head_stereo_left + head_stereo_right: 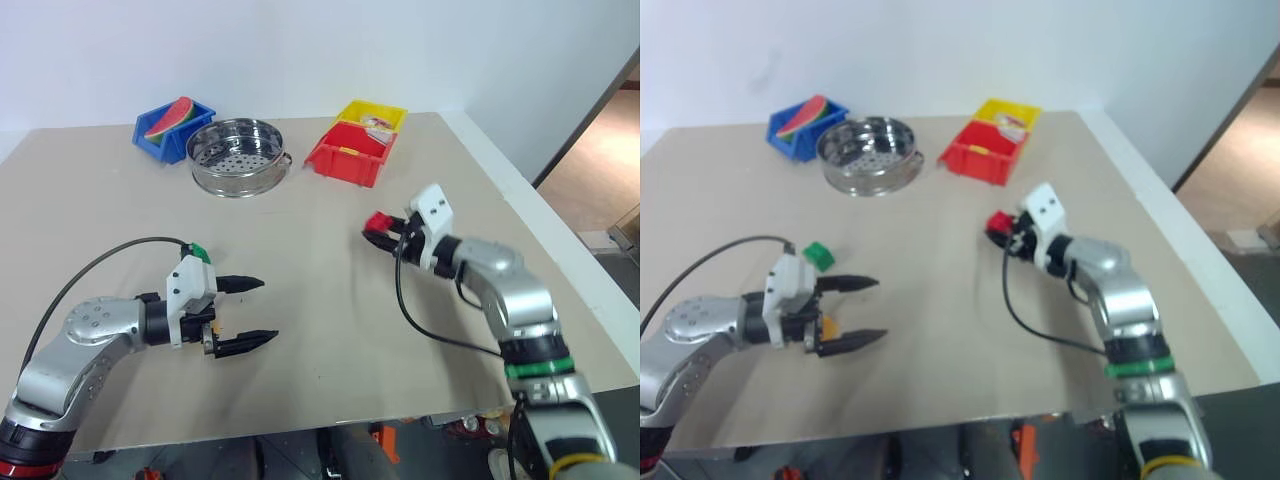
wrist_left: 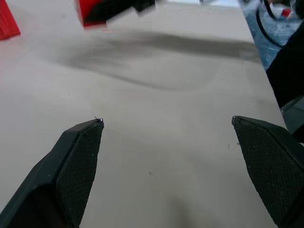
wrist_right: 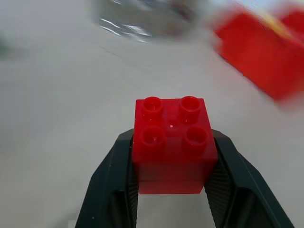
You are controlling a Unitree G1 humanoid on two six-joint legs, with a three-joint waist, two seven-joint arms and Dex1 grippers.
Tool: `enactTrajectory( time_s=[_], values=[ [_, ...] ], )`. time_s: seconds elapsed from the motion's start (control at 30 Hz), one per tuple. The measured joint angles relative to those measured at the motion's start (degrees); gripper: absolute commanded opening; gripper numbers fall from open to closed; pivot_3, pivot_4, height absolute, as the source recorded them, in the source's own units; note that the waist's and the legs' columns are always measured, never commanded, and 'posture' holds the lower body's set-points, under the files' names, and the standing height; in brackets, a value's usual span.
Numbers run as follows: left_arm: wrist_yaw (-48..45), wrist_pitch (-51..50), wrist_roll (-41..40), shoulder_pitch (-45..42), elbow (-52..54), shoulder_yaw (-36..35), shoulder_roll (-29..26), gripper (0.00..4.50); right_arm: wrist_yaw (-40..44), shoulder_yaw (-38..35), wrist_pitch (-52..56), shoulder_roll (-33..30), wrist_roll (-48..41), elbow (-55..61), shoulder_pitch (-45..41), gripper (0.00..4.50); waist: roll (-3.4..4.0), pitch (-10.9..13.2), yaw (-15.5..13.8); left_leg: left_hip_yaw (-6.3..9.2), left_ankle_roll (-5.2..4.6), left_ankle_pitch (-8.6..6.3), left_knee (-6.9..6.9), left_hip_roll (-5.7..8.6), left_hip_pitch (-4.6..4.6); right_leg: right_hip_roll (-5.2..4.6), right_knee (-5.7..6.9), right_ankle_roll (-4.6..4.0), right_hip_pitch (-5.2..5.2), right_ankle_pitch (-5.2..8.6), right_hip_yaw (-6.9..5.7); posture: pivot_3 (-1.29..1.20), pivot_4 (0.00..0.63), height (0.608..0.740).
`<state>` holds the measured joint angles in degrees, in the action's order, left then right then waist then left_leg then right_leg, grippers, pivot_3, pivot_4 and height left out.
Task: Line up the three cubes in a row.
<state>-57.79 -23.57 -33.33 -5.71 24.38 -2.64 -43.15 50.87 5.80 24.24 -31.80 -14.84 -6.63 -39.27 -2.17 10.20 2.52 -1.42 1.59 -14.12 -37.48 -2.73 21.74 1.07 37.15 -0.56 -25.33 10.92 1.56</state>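
My right gripper (image 1: pixel 379 231) is shut on the red cube (image 3: pixel 172 142), studs up, and holds it a little above the table, right of centre. The same red cube (image 1: pixel 997 222) sits at the fingertips in the eye views. The green cube (image 1: pixel 818 254) rests on the table just behind my left wrist. Close under that hand a bit of the yellow cube (image 1: pixel 827 327) peeks out, mostly hidden. My left gripper (image 1: pixel 268 311) stands open near the front left, pointing right, with bare table between its fingers (image 2: pixel 78 161).
At the back stand a blue bin (image 1: pixel 172 128) with a watermelon slice, a steel steamer basket (image 1: pixel 238 155), a red bin (image 1: pixel 350 152) and a yellow bin (image 1: pixel 372 115). The table's right edge (image 1: pixel 560 250) runs close past my right arm.
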Motion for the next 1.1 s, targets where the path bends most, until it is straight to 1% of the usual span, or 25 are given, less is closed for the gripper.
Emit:
enactTrajectory(
  time_s=[0.07,0.13,0.2,0.37,0.5,0.73,1.1],
  values=[
    [0.77,-0.02,0.11,1.25,0.40,-0.44,0.01,4.50,8.93,3.18,-3.55,-0.44,0.01,-5.14,-4.24,1.26,0.00,0.00,0.02,0.00,-0.05,-0.03,0.02,-0.03,-0.05,0.03,0.00,-0.05,0.03,0.03,-0.01,0.00,0.150,0.740],
    [1.88,-0.04,0.16,2.05,1.04,-0.89,0.09,4.50,15.33,6.16,-8.30,0.14,1.17,-11.00,-6.38,1.26,-0.01,0.00,0.02,-0.02,-0.10,-0.06,0.05,-0.04,-0.06,0.04,0.00,-0.09,0.03,0.05,0.02,0.00,0.150,0.740],
    [3.52,-0.05,0.16,2.86,1.24,-1.91,0.77,4.50,18.86,8.11,-12.42,1.57,2.61,-16.29,-6.74,1.26,-0.01,0.00,-0.02,-0.03,-0.11,-0.07,0.05,-0.04,-0.02,0.02,0.00,-0.11,0.01,0.07,0.05,0.00,0.150,0.740],
    [6.19,-0.07,0.17,5.96,3.10,-3.21,1.57,4.50,22.61,9.24,-17.84,3.61,4.02,-21.94,-6.73,1.26,0.01,0.02,-0.04,-0.11,-0.10,-0.09,0.03,-0.01,0.12,-0.06,-0.01,-0.09,-0.09,0.07,0.11,0.00,0.150,0.740],
    [7.76,-0.43,-0.06,7.47,5.39,-4.35,1.72,4.50,25.87,9.36,-19.35,4.05,3.98,-21.83,-6.25,1.26,0.01,0.02,-0.05,-0.09,-0.10,-0.09,0.02,-0.01,0.09,-0.06,0.00,-0.08,-0.08,0.06,0.10,0.00,0.150,0.740],
    [7.98,-0.73,-0.50,9.33,6.10,-4.69,1.58,4.50,30.41,10.12,-21.06,4.12,4.45,-21.82,-5.61,1.26,0.02,0.02,-0.04,-0.11,-0.10,-0.08,0.02,-0.03,-0.08,0.01,0.10,-0.10,-0.04,0.05,0.08,0.00,0.150,0.740],
    [7.54,-1.57,-0.86,9.60,7.08,-5.36,0.78,4.50,31.60,10.14,-25.75,5.60,7.10,-27.56,-6.52,1.26,0.02,0.02,-0.03,-0.15,-0.10,-0.09,0.02,-0.03,-0.11,0.00,0.11,-0.10,-0.02,0.05,0.11,0.00,0.150,0.740]
  ],
)
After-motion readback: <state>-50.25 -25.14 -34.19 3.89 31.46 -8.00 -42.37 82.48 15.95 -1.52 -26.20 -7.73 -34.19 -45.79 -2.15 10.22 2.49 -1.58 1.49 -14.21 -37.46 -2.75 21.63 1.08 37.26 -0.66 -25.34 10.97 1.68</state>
